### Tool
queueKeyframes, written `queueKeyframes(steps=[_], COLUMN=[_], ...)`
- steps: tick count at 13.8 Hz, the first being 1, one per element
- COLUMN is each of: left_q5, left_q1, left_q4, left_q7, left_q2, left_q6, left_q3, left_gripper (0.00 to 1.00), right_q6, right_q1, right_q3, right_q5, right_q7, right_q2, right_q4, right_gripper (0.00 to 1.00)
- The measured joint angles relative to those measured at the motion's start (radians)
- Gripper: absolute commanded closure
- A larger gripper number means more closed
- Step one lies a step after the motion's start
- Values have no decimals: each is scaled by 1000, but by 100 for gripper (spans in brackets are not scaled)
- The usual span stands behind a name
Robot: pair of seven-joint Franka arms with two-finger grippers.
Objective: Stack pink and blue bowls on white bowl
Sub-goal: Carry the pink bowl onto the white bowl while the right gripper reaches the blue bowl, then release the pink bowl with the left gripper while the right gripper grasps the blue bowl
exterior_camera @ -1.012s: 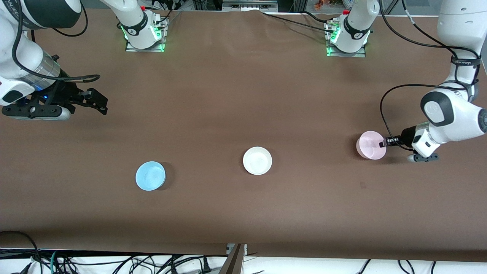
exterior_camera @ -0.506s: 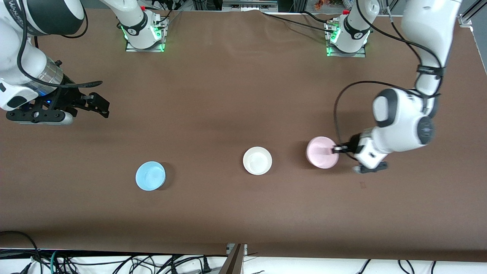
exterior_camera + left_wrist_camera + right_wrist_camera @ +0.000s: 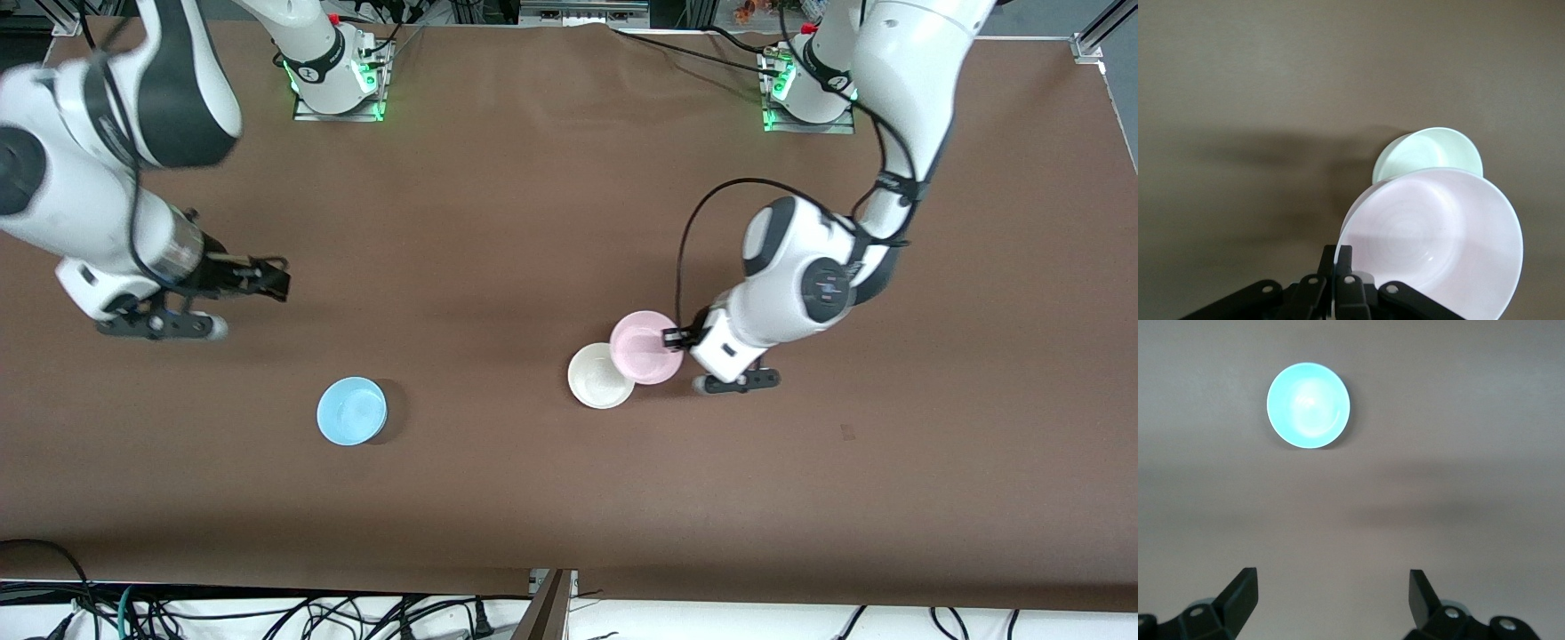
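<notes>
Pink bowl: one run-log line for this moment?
left gripper shut on pink bowl, partly over white bowl | right gripper open, over table | blue bowl untouched

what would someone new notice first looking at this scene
The left end effector pinches the rim of the pink bowl, held in the air and overlapping the edge of the white bowl at the middle of the table. The blue bowl sits alone toward the right arm's end, and the right end effector hangs open above the table there.
</notes>
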Motion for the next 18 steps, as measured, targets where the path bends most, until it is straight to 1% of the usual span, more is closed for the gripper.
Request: queueKeyframes(steps=[2, 4, 7, 8, 9, 10, 11, 12, 13, 14, 16, 18], left_q5=[60, 69, 70, 70, 71, 77, 87, 91, 95, 97, 99, 106], left_q1=[-45, -64, -68, -70, -75, -79, -82, -84, -86, -87, -88, -88], left_q4=[68, 103, 117, 119, 120, 121, 121, 121, 121, 122, 122, 123], left_q7=[-61, -69, -69, -69, -69, -69, -69, -69, -69, -69, -69, -69], left_q2=[53, 89, 121, 127, 131, 135, 139, 142, 146, 150, 158, 163], left_q6=[2, 19, 55, 57, 60, 62, 63, 68, 78, 84, 87, 89], left_q3=[-1, 0, 0, 0, 0, 0, 0, 0, 0, 0, 0, 1], left_gripper=[100, 100, 100, 100, 100, 100, 100, 100, 100, 100, 100, 100], right_q6=[88, 232, 547, 606, 631, 634, 633, 630, 626, 621, 605, 555], right_q1=[8, 6, 5, 4, 4, 4, 2, -2, -7, -11, -13, -14], right_q3=[0, -1, -2, -3, -4, -5, -7, -8, -8, -8, -8, -8], right_q5=[0, 0, 0, 0, 0, 0, 0, 0, 3, 11, 18, 20], right_q7=[-27, -85, -196, -210, -216, -219, -219, -219, -219, -220, -220, -220], right_q2=[57, 145, 371, 448, 514, 553, 571, 572, 570, 569, 570, 569], right_q4=[0, -6, 14, 43, 80, 110, 132, 142, 148, 151, 151, 153], right_gripper=[0, 0, 0, 0, 0, 0, 2, 10, 26, 52, 98, 100])
